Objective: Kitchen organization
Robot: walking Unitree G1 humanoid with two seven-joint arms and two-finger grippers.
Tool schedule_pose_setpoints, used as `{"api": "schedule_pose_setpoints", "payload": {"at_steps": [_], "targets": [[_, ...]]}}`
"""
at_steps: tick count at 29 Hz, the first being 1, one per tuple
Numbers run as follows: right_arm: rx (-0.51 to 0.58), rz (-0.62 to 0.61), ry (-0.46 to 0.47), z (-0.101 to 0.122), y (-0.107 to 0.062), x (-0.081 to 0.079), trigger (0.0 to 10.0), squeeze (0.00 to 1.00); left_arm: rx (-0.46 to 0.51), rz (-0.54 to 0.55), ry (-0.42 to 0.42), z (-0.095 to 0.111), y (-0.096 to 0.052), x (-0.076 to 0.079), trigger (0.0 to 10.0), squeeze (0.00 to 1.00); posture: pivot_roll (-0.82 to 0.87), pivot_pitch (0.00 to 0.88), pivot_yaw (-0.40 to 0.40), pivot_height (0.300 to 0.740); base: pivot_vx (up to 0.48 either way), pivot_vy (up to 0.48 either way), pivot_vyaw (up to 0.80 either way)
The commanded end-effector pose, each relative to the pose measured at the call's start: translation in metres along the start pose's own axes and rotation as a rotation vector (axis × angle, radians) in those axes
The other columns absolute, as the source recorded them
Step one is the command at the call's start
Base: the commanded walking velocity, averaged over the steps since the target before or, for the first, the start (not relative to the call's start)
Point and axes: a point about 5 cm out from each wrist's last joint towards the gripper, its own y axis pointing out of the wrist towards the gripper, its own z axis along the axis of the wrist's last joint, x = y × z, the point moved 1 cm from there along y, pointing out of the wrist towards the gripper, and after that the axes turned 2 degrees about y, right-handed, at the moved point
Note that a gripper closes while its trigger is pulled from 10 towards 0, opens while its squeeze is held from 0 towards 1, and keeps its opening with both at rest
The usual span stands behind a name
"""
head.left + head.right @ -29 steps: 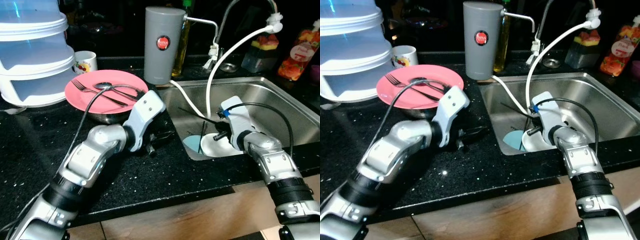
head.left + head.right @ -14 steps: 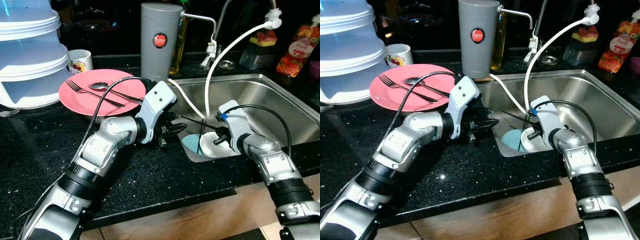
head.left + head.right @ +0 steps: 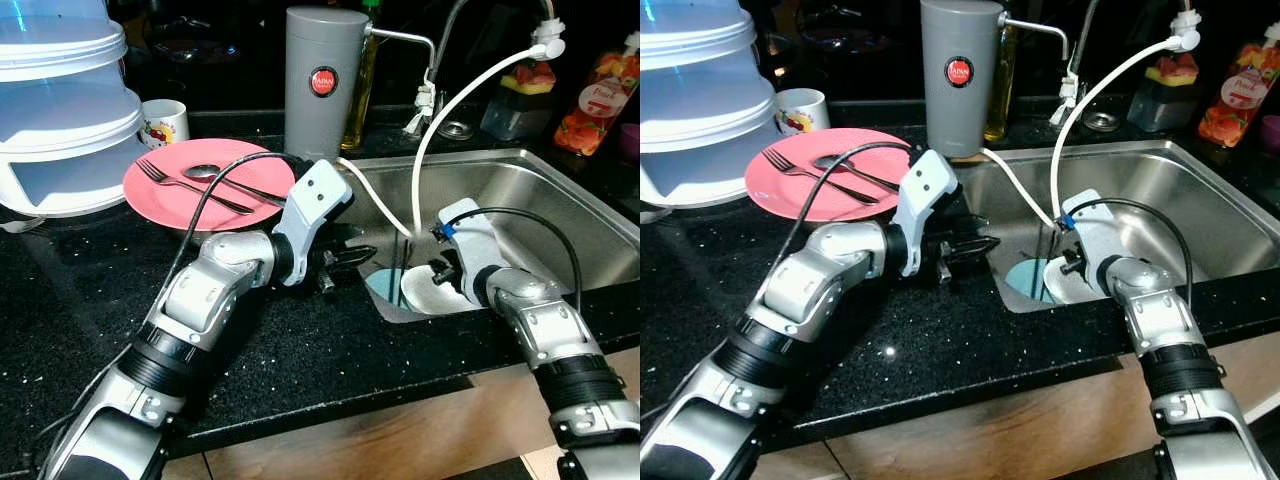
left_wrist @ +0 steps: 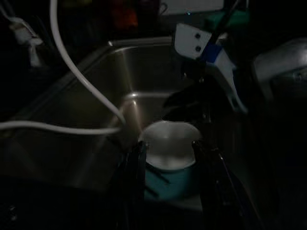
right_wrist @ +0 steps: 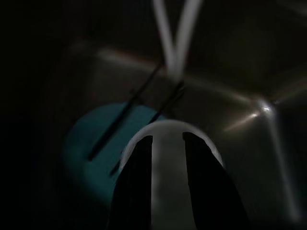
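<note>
Right gripper [image 5: 168,182]: in the sink [image 3: 560,190], fingers parted over the white bowl [image 3: 432,292], having just let go of a dark utensil.
Left gripper [image 3: 352,258]: released, empty, waiting at the worktop [image 3: 330,340] edge.

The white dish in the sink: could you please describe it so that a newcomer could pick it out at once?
Start at the steel sink set in the black counter and look to its near left corner, just beyond the right claw. There a teal plate lies on the bottom with the white dish resting on it. It is the paler and upper of the two.
</note>
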Motion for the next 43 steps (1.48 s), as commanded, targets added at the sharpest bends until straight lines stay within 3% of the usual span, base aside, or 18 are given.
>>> {"api": "schedule_pose_setpoints", "payload": {"at_steps": [1,2,3,4,6,10,13,14,18,25,29,36,38,43], "targets": [[0.053,-0.091,0.048,0.007,-0.001,0.012,10.0,0.0,0.024,0.025,-0.011,0.0,0.0,0.001,10.0,0.0,0.0,0.066,-0.026,0.74,0.0,0.0,0.0],[0.071,-0.125,0.067,0.009,-0.001,0.015,10.0,0.0,0.031,0.033,-0.016,0.0,-0.001,0.002,10.0,0.0,0.0,0.066,-0.026,0.74,0.0,0.0,0.0],[0.187,-0.226,0.201,0.023,-0.004,0.026,10.0,0.0,0.051,0.081,-0.047,-0.005,-0.006,0.004,10.0,0.0,0.0,0.07,-0.024,0.74,0.0,0.0,0.0],[0.187,-0.226,0.201,0.023,-0.004,0.026,10.0,0.0,0.051,0.081,-0.047,-0.005,-0.006,0.004,10.0,0.0,0.0,0.07,-0.024,0.74,0.0,0.0,0.0],[0.322,-0.286,0.38,0.037,-0.01,0.03,10.0,0.0,0.077,0.14,-0.109,-0.011,-0.015,0.006,10.0,0.0,0.0,0.074,-0.018,0.74,0.0,0.0,0.0],[0.359,-0.26,0.481,0.038,-0.01,0.02,10.0,0.0,0.099,0.205,-0.162,-0.019,-0.027,0.01,10.0,0.0,0.0,0.079,-0.012,0.74,0.0,0.0,0.0],[0.353,-0.228,0.482,0.037,-0.009,0.01,10.0,0.0,0.096,0.221,-0.183,-0.022,-0.032,0.013,10.0,0.0,0.0,0.079,-0.012,0.74,0.0,0.0,0.0],[0.364,-0.185,0.49,0.039,-0.007,-0.006,10.0,0.0,0.076,0.248,-0.197,-0.028,-0.041,0.017,10.0,0.0,0.0,0.083,-0.007,0.74,0.0,0.0,0.0],[0.394,-0.153,0.507,0.043,-0.007,-0.021,10.0,0.0,0.042,0.305,-0.214,-0.036,-0.054,0.023,10.0,0.0,0.0,0.085,-0.003,0.74,0.0,0.0,0.0],[0.398,-0.143,0.516,0.044,-0.007,-0.025,10.0,0.0,0.016,0.372,-0.215,-0.042,-0.065,0.024,10.0,0.0,0.01,0.087,-0.003,0.74,0.0,0.0,0.0],[0.403,-0.134,0.517,0.045,-0.008,-0.027,10.0,0.0,-0.001,0.485,-0.202,-0.044,-0.08,0.017,10.0,0.0,0.01,0.086,-0.007,0.74,0.0,-0.36,0.0],[0.403,-0.118,0.508,0.047,-0.008,-0.033,10.0,0.0,-0.002,0.574,-0.211,-0.046,-0.092,0.013,10.0,0.0,0.01,0.072,-0.013,0.74,0.0,-0.206,0.0],[0.406,-0.102,0.505,0.049,-0.009,-0.036,10.0,0.0,-0.009,0.614,-0.198,-0.048,-0.103,0.012,10.0,0.0,0.01,0.068,-0.015,0.74,0.0,0.0,0.0],[0.406,-0.093,0.503,0.05,-0.009,-0.038,10.0,0.0,-0.016,0.625,-0.198,-0.049,-0.106,0.014,10.0,0.0,0.02,0.065,-0.019,0.74,0.0,0.0,0.0]]}}
